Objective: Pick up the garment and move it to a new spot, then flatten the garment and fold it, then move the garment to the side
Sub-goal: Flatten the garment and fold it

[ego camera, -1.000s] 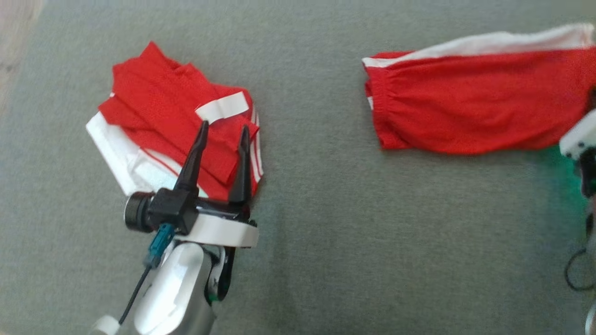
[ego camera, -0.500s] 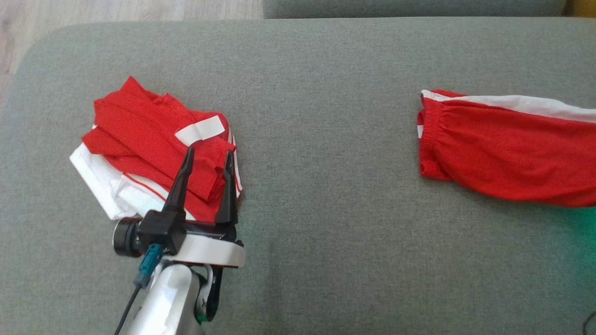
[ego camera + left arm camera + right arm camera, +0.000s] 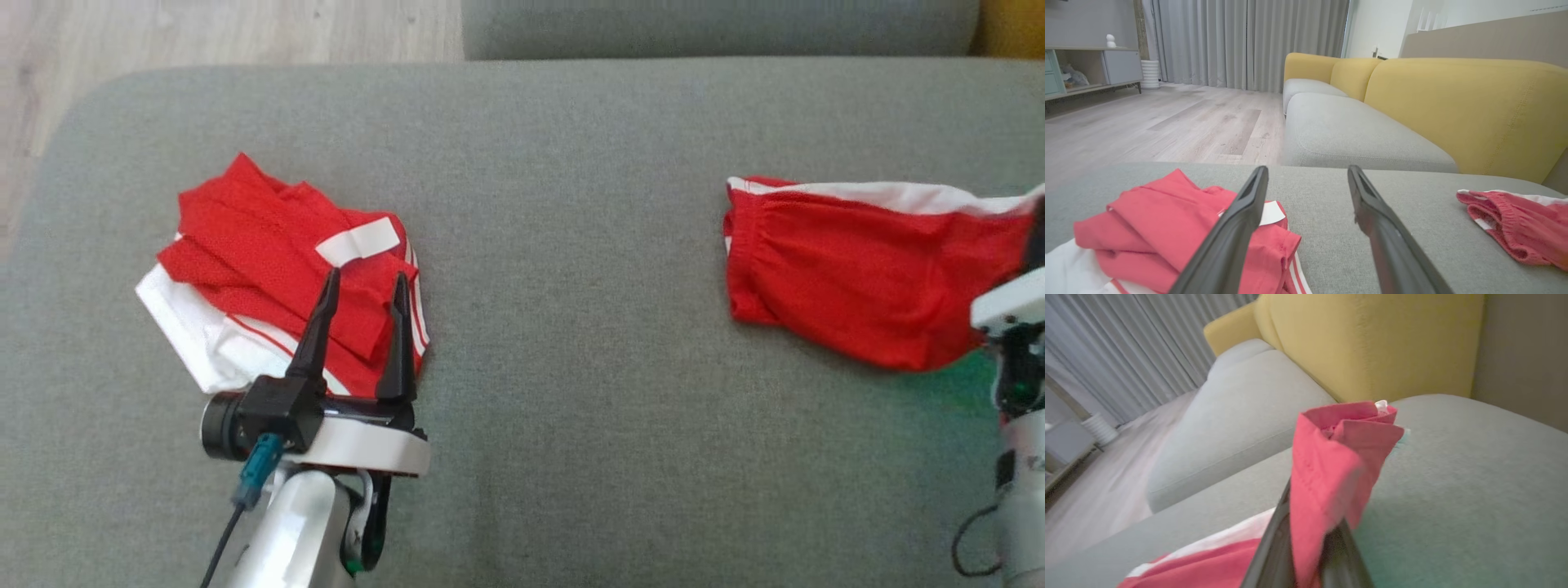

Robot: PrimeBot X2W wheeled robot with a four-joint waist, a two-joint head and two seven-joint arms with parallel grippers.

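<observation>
Grey upholstery fills my head view: one broad grey cushion (image 3: 571, 343) with rounded far corners, and everything I am working with lies on it. On its right part is the garment (image 3: 849, 278), red shorts with a white band along the far edge. The gathered waistband end points toward the middle of the cushion, and the other end runs off toward the right arm's wrist. In the right wrist view the right gripper (image 3: 1308, 539) is pinched tight on a fold of that red fabric. The cloth stands up above the fingertips, with a scrap of white trim at its top, while the rest trails down onto the cushion at the lower left. The left gripper (image 3: 363, 282) is well apart from the garment, on the left side of the cushion, with its jaws spread wide and nothing between them. It sits over the near right edge of a folded pile (image 3: 261, 261) of red and white clothing with a white label on top. From its own camera, one finger crosses in front of the pile and the other is over bare cushion. I cannot tell whether either touches the cloth. Beyond the cushion is a second grey seat (image 3: 1355, 139) with a yellow backrest (image 3: 1453, 106). Further out are a pale wooden floor (image 3: 1167, 126), grey curtains (image 3: 1229, 41) and a low cabinet (image 3: 1090, 69).
</observation>
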